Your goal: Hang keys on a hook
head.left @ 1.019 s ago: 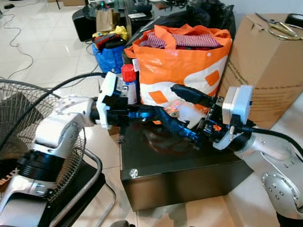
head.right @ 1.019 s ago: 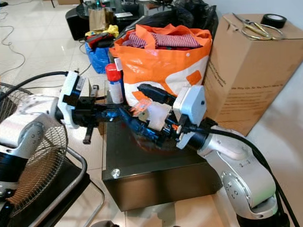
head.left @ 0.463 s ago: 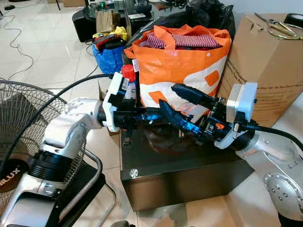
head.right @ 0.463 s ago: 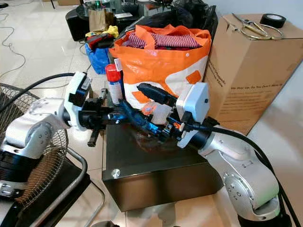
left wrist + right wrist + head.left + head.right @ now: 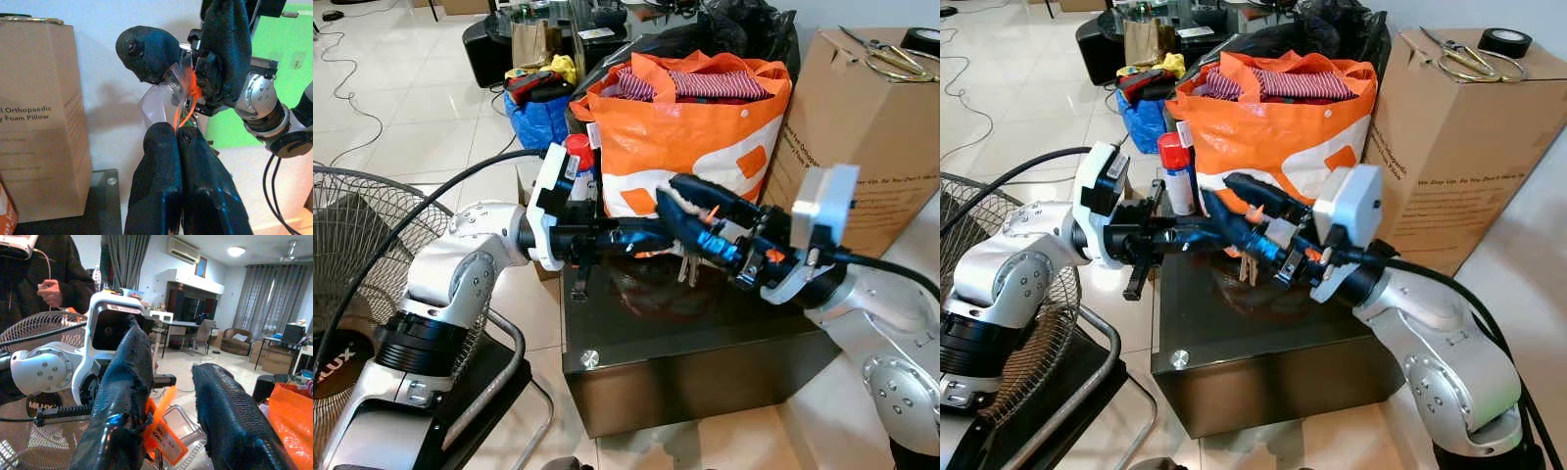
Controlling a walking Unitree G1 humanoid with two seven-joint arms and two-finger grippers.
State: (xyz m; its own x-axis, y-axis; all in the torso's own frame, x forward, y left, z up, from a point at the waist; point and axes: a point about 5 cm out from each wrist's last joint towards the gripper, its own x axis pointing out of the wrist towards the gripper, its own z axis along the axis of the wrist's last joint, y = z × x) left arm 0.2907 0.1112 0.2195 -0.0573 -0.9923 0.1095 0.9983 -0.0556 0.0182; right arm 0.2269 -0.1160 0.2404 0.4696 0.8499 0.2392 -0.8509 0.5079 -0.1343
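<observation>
The left gripper (image 5: 178, 139) is pinched on the orange cord of the keys (image 5: 690, 266), which dangle over the black table (image 5: 705, 338) – the right gripper (image 5: 695, 208), fingers spread, has clear plastic between them; orange bag (image 5: 690, 132) behind

Even daylight fills both head views, sharp across the frame; glare streaks the white floor tiles (image 5: 421, 117) at upper left; the dark glass tabletop (image 5: 1263, 323) mirrors shapes at centre; the left wrist view is softer, its black fingers (image 5: 161, 191) blurred at bottom; a ceiling lamp (image 5: 235, 251) glows upper right in the right wrist view.
</observation>
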